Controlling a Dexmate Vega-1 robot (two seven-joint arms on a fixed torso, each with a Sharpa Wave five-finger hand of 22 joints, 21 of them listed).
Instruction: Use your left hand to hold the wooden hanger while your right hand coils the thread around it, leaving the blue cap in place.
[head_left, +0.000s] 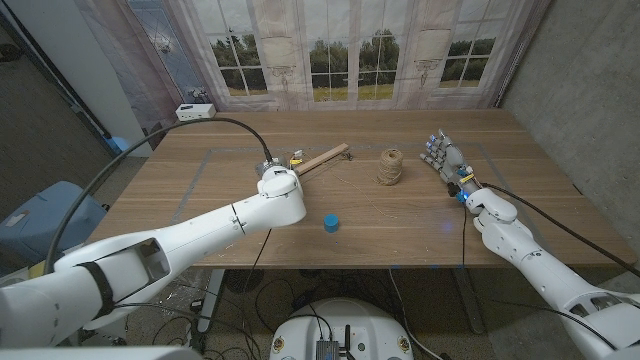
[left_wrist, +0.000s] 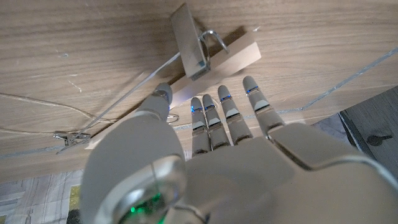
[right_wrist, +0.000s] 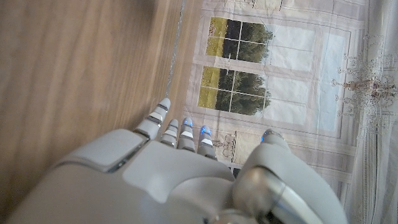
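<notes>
Left hand (left_wrist: 211, 155) hovered over the wooden hanger (head_left: 322, 157) at frame centre, fingers spread, gripping nothing — the thread spool (head_left: 390, 166) stood just right of it. Right hand (head_left: 447, 160) waited open at right; blue cap (head_left: 330, 223) sat lower centre on the tabletop (head_left: 420, 230).

Bare table (head_left: 400, 225) lies between the right hand (head_left: 447, 160) and the ball of twine (head_left: 390, 167), an open lane. The wooden hanger (head_left: 322, 158) lies just beyond the left hand (head_left: 281, 170), with loose thread (left_wrist: 37, 104) and metal clips (left_wrist: 189, 40) about it. The blue cap (head_left: 330, 223) stands alone nearer the front edge, well apart from the twine.
</notes>
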